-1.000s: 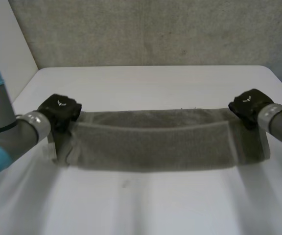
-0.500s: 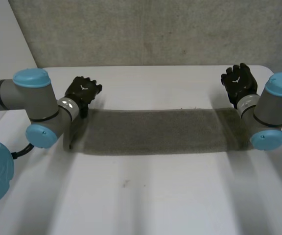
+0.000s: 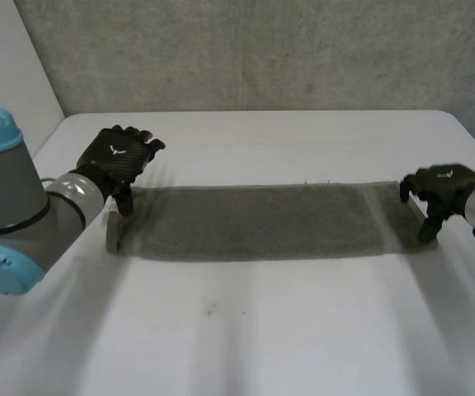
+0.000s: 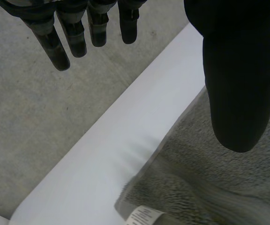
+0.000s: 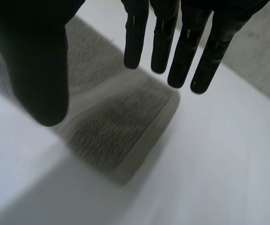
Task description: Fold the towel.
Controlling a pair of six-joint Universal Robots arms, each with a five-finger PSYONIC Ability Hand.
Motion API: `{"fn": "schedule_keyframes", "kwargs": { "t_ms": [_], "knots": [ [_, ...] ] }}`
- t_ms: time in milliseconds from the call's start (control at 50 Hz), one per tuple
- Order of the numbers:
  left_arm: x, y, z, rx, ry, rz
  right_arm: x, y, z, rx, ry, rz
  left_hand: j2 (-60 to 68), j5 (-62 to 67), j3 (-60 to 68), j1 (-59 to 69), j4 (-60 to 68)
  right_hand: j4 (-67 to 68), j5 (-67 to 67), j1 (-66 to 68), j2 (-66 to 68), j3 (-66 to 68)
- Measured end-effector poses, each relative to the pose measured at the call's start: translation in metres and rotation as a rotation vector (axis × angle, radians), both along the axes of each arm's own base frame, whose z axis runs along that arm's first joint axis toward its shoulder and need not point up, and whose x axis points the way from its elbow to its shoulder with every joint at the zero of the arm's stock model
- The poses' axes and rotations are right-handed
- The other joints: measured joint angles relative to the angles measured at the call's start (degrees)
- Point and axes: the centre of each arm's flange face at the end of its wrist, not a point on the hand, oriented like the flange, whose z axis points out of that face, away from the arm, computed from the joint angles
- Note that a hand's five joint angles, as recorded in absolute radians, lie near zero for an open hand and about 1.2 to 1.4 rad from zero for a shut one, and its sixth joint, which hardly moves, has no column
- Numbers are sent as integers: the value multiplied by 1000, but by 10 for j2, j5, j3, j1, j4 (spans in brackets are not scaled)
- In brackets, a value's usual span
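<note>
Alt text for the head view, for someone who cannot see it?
A grey towel, folded into a long strip, lies flat across the white table. The left hand is open at one end, the right hand open at the other, neither gripping it.

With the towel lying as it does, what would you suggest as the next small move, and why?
Probably lower the right robot hand to pinch the towel's short end beneath it, ready to fold it across. The towel lies as a long strip on the table; the left robot hand and the right are open, holding nothing.
</note>
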Motion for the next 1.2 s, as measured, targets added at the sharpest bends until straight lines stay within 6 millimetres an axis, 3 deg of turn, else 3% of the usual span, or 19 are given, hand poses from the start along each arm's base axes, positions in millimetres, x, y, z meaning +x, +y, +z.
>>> {"fn": "schedule_keyframes", "kwargs": {
  "t_ms": [280,440,540,680,800,840,860,900,920,940,960,1000,1020,1100,1140,1180,1200],
  "knots": [
    [4,11,-14,25,60,12,-19,-16,-59,-1,7,-12,0,0,0,0,0,71,68,59,69,74],
    [4,11,-16,25,58,12,-28,-23,-70,1,56,-21,0,0,0,0,0,362,349,266,356,357],
    [3,11,-16,24,57,12,-42,-32,-65,-44,101,-85,0,0,0,0,0,382,364,276,365,377],
    [3,13,-16,27,56,9,-77,-51,-23,-277,216,-268,0,0,0,0,0,383,368,284,365,377],
    [4,15,-14,25,58,10,-76,-53,-4,-370,298,-264,0,0,0,0,0,384,369,284,365,377],
    [5,15,-13,22,58,11,-62,-50,1,-397,307,-223,0,0,0,0,0,384,369,284,365,378],
    [5,15,-13,21,59,11,-35,-44,9,-436,301,-152,0,0,0,0,0,384,370,284,364,380],
    [5,15,-12,20,59,12,-25,-42,12,-449,295,-125,0,0,0,0,0,384,370,284,364,380],
    [5,15,-12,20,59,13,8,-31,20,-488,269,-36,0,0,0,0,0,384,370,284,364,381],
    [5,15,-12,20,59,14,20,-26,22,-501,258,-3,0,0,0,0,0,384,370,284,364,381],
    [6,15,-11,19,60,15,50,-14,27,-535,226,81,0,0,0,0,0,384,370,284,364,382],
    [6,15,-11,18,61,16,59,-10,29,-545,215,107,0,0,0,0,0,384,370,284,364,382],
    [7,15,-10,16,63,20,100,11,33,-593,165,232,1,0,1,0,1,384,370,284,365,382],
    [10,14,-6,9,68,30,149,42,33,-643,99,395,8,0,6,3,5,384,371,284,365,382],
    [14,14,-3,4,74,40,196,78,23,-671,34,567,11,0,9,8,9,384,371,284,365,382],
    [15,14,-2,4,81,46,218,99,13,-670,3,661,12,0,11,8,9,384,371,284,365,382],
    [15,14,-2,4,81,46,218,99,13,-670,3,661,12,0,11,8,9,384,371,284,365,382]
  ]
}}
